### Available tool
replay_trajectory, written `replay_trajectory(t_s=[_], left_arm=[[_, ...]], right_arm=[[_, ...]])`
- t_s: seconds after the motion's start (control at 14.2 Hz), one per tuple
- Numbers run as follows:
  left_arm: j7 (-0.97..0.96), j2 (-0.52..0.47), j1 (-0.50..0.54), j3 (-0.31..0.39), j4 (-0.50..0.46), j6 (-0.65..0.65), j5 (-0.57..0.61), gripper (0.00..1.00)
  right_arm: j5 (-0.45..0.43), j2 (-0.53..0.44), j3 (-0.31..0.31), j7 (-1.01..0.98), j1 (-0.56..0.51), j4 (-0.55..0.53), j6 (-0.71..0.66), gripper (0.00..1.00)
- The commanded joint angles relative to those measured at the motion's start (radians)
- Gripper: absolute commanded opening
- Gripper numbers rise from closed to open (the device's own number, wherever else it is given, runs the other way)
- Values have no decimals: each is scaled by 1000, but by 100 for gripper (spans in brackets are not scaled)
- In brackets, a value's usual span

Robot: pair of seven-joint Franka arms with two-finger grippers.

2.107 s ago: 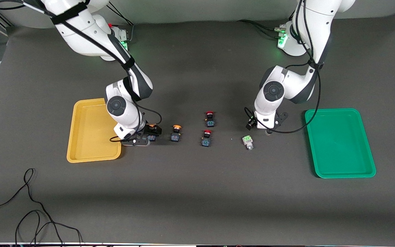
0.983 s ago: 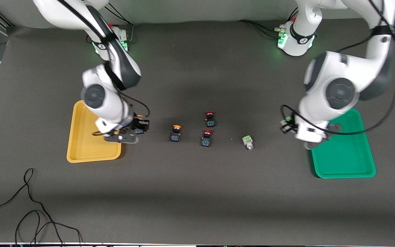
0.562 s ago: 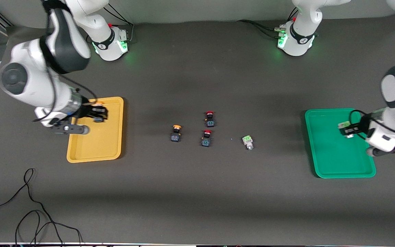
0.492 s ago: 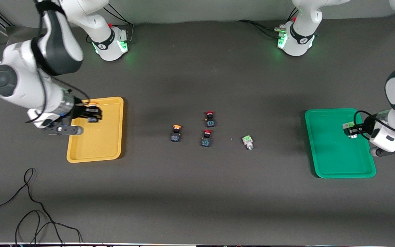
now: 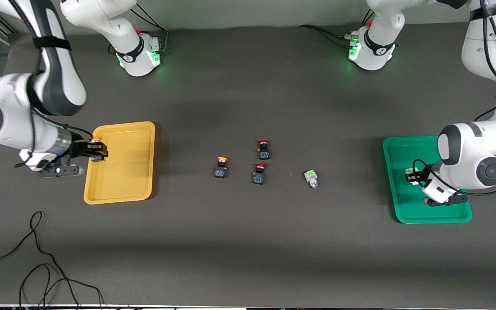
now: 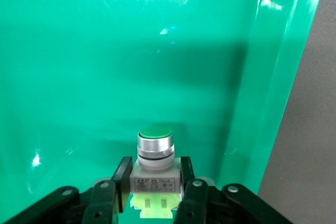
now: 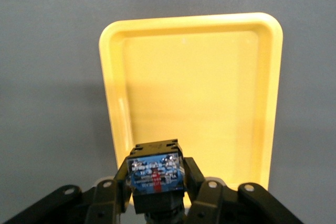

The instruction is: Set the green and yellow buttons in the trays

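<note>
On the table, a loose green button (image 5: 311, 178) and a yellow button (image 5: 221, 167) are seen between the trays. A green button (image 6: 155, 163) is gripped by the left gripper (image 5: 412, 176) over the green tray (image 5: 392, 189). A yellow button (image 7: 156, 174) is clamped by the right gripper (image 5: 95, 150) over the yellow tray's (image 5: 136, 189) rim.

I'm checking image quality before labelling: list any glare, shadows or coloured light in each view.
Left wrist view: white glare streaks on the green tray, with a dark shadow band above the green button. Right wrist view: even light on the yellow tray, no glare. Front view: green lamp glow at both arm bases, and soft shadows on the table.
</note>
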Motion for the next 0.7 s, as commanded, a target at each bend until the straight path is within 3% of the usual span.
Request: replay_trajectory(t_s=[0.0,0.21,0.35,0.63], left_arm=[[58,-37,0,5,52,-61,10,100],[95,-68,0,4,240,-344,10,100],[97,-74,-6,-2,355,-459,-2,100],[-21,-88,-113,-11,363,-463,-18,100]], right_arm=[[5,53,-3,-25,9,-101,181,0],[14,143,-4,-64,4,-132,295,0],[16,179,-4,-67,0,-150,355,0],[16,233,-4,-68,-23,-155,413,0]])
